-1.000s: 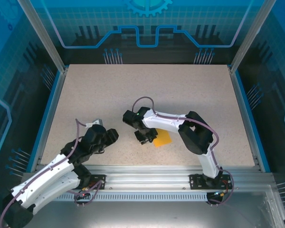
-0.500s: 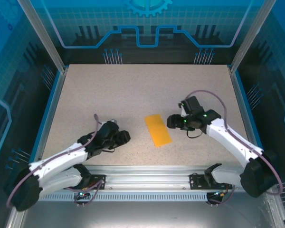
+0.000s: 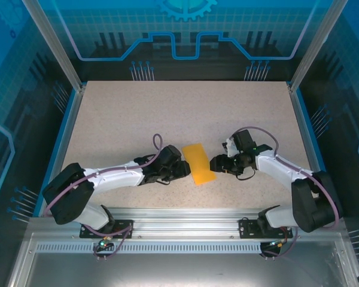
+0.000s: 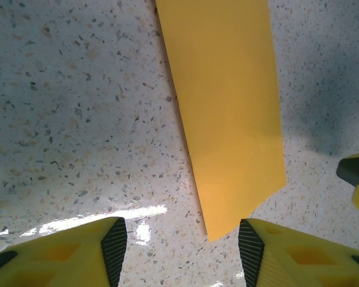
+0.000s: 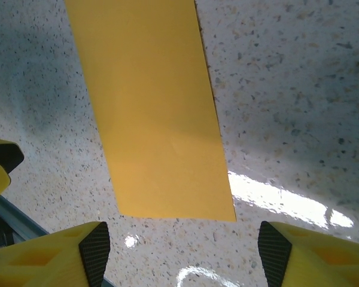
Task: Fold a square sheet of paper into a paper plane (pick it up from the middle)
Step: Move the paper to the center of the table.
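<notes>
Paper: the sheet of paper (image 3: 198, 164) lies flat on the tabletop (image 3: 137, 113), just near of centre. It's a narrow oblong now, so folded in half, I'd judge.
Just changed: a second ago the right arm was stretched across on top of it. That arm has swung back to its own side, and the left arm has come in from the near-left. Now one sits either side of the paper!
Left gripper (image 3: 182, 169): jaws apart, empty, a paper corner just ahead of its fingers (image 4: 113, 245).
Right gripper (image 3: 217, 163): spread wide, holding nothing, a paper edge just ahead.
Meaning: pressing looks finished and both are lined up for the next fold.
Surface: speckled beige, glossy glints.
Room: blue side rails, patterned blue panels around.
</notes>
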### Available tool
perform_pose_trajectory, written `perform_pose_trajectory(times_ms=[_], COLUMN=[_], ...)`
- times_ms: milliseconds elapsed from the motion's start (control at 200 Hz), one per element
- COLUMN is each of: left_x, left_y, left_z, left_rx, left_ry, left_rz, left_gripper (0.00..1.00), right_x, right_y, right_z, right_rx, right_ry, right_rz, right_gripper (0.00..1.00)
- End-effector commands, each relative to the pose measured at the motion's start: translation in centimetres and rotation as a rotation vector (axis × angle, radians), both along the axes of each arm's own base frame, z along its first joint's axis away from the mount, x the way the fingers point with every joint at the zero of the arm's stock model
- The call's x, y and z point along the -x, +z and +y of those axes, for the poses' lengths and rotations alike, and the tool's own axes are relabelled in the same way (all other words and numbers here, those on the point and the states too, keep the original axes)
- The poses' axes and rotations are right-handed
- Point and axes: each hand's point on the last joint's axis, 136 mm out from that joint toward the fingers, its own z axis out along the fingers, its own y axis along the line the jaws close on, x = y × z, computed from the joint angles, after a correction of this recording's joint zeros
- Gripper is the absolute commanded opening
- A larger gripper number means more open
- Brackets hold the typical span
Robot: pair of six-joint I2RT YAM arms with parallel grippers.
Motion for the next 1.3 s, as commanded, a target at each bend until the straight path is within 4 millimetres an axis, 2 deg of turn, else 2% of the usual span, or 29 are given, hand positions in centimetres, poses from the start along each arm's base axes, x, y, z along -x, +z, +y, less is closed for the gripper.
perform_pose_trajectory(times_ms=[0, 275, 505, 860, 985, 1295], left_x=[-0.8, -0.3, 0.1, 0.1, 0.0, -0.1], left_y=[0.8, -0.1, 0.5, 0.7, 0.4, 0.2], left_z=[-0.7, -0.2, 0.5, 0.9, 0.8, 1.0], left_rx=[0.024, 0.022, 0.033, 0.025, 0.025, 0.011], left_ry=[0.021, 0.021, 0.02, 0.026, 0.034, 0.046], left_rz=[-0.017, 0.002, -0.013, -0.015, -0.003, 0.004], left_gripper=[0.57, 0.6, 0.61, 0.61, 0.61, 0.61], right_x=[-0.7, -2.0, -2.0, 0.6, 1.9, 4.1], right_y=[-0.1, -2.0, -3.7, -5.1, -4.8, -3.4], right_z=[0.8, 2.3, 2.6, 2.1, 2.9, 2.9], right_rx=[-0.045, -0.035, -0.006, 0.007, -0.014, 0.01], right_ry=[0.032, 0.032, 0.027, 0.032, 0.055, 0.026], right_rz=[0.0, 0.044, 0.069, 0.099, 0.102, 0.078], right_gripper=[0.69, 0.67, 0.67, 0.65, 0.62, 0.59])
